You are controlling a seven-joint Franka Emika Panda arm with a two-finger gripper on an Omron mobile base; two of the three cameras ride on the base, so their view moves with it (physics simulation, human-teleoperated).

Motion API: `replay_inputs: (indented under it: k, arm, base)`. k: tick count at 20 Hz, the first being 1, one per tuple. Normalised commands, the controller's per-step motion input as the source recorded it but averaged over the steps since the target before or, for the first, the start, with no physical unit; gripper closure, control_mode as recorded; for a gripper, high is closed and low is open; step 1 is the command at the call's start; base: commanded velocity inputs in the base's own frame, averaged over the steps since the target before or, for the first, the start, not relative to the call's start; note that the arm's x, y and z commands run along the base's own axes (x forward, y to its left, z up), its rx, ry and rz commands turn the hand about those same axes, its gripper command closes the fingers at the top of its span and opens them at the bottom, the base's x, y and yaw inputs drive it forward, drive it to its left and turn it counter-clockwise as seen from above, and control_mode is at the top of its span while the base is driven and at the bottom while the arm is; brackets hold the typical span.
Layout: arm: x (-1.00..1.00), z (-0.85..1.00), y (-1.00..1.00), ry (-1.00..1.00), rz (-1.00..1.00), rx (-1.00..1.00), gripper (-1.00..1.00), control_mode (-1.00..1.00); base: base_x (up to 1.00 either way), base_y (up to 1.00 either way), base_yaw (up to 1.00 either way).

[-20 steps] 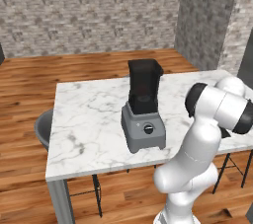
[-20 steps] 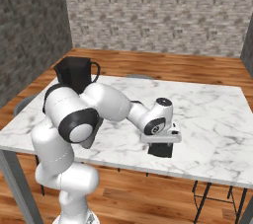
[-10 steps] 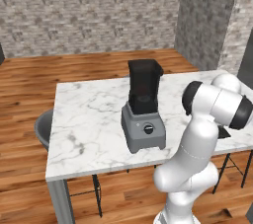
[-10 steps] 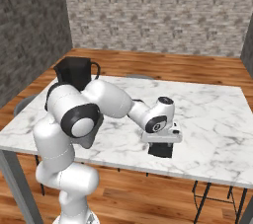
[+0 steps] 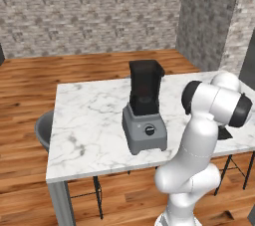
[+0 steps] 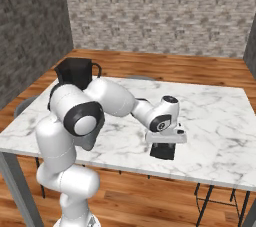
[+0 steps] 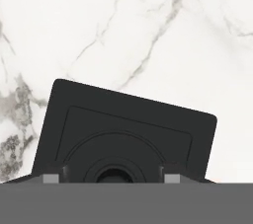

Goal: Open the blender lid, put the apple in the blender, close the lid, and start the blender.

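Note:
The blender (image 5: 144, 115) stands mid-table, its dark jar (image 6: 75, 73) open at the top with no lid on it. The blender lid (image 7: 123, 134), a flat black square slab with a round raised centre, lies on the marble near the table's front right edge (image 6: 162, 151); a corner of the lid (image 5: 224, 133) peeks out behind my arm. My gripper (image 6: 164, 143) hovers straight over the lid, pointing down. Its fingertips (image 7: 109, 178) stand wide apart on either side of the lid's centre, open. The apple is out of view.
The white marble table (image 5: 89, 120) reaches well to the right of the lid (image 6: 220, 121). A grey round stool (image 5: 45, 130) sits at the table's left end, and black stool legs (image 5: 234, 168) stand under the front edge. Wood floor lies all around.
My arm's shoulder and elbow have swung slightly. The hand stays over the lid, which has not moved on the table.

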Motion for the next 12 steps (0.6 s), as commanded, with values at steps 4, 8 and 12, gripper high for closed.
replay_inputs:
  k: [4,8,12]
  arm:
    - [0.0,-0.13,0.0,0.0,0.0,0.0,1.0,-1.0]
    - [0.0,-0.21,0.0,0.0,0.0,0.0,1.0,-1.0]
    - [0.0,-0.3,0.0,0.0,0.0,0.0,1.0,-1.0]
  base:
    - [0.0,0.0,0.0]
    - [0.0,0.0,0.0]
    - [0.0,0.0,0.0]
